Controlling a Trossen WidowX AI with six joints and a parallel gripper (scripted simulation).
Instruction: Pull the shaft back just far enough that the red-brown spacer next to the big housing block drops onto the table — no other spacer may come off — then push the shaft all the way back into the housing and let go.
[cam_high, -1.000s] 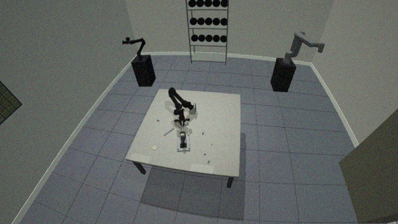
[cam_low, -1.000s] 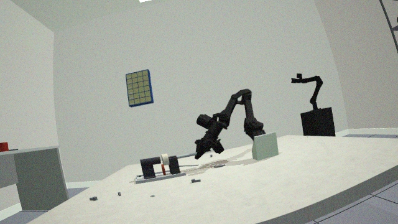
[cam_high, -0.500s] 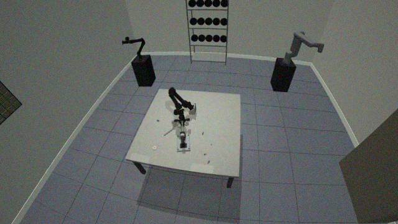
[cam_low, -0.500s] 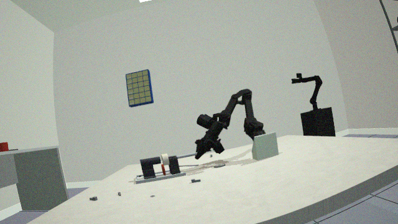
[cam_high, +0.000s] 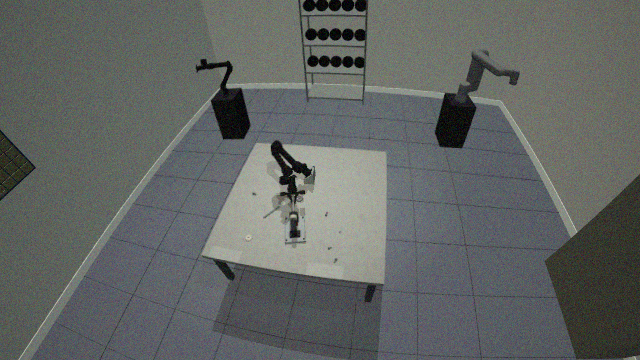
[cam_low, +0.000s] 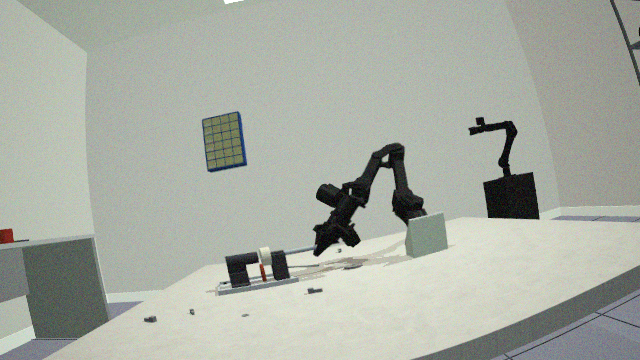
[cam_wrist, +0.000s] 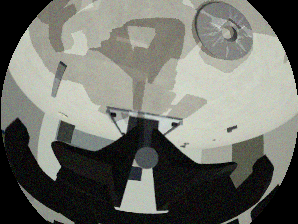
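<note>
My gripper (cam_low: 317, 250) (cam_high: 294, 198) is shut on the outer end of the grey shaft (cam_low: 299, 250) (cam_wrist: 146, 158). The shaft runs through the smaller dark support block (cam_low: 280, 265) toward the big dark housing block (cam_low: 238, 270) (cam_high: 295, 233). A cream-white spacer (cam_low: 264, 255) sits at shaft height between the blocks, beside the smaller one. The red-brown spacer (cam_low: 263, 273) is lower, below the shaft line, upright between the blocks and close above or on the base plate (cam_low: 260, 287). The inside of the housing and the shaft's far tip are hidden.
A pale green block (cam_low: 427, 235) stands near the arm's base. A grey disc (cam_wrist: 224, 31) with a hole lies near the gripper. A thin rod (cam_high: 271, 212) and a small pale ring (cam_high: 248, 238) lie left of the fixture. Several small dark pieces lie about on the table.
</note>
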